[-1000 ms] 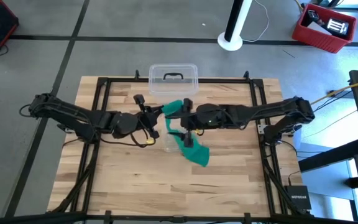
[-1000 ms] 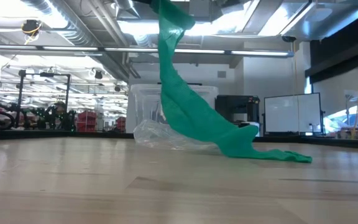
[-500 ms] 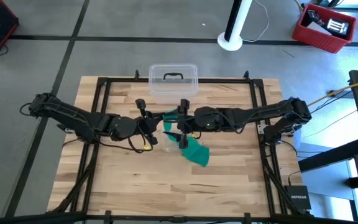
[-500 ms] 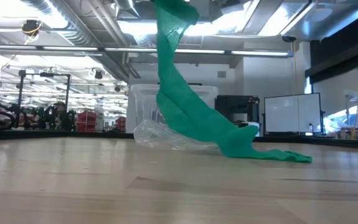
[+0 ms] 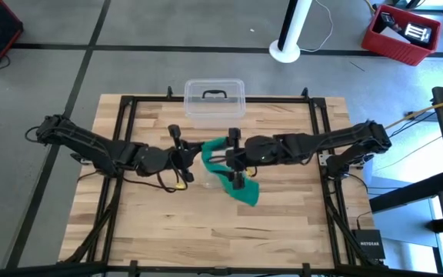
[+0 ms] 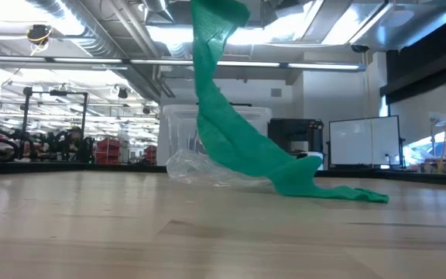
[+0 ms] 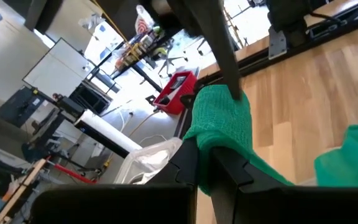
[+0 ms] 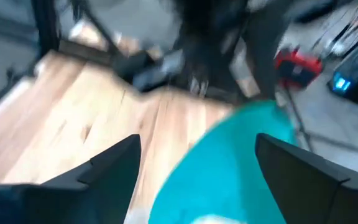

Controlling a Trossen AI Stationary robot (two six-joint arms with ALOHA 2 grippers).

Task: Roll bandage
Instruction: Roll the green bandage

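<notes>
Teal-green fabric bandage [image 5: 229,171], top end pinched aloft in left gripper [image 5: 193,151] jaws mid-counter, tail trailing onto counter [image 5: 283,231]; right gripper [image 5: 235,160], wide open, now shifted alongside strip — rolling barely begun.

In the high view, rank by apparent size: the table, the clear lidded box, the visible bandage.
1. The table, by far the largest.
2. The clear lidded box.
3. The bandage, though both grippers partly hide it, so it may come closer to the box than it looks.

A lab or workshop is indicated: exposed ceiling ducts [image 6: 68,19], whiteboards [image 6: 362,141], equipment racks [image 6: 56,124] and a red toolbox [image 5: 404,32] are seen.
</notes>
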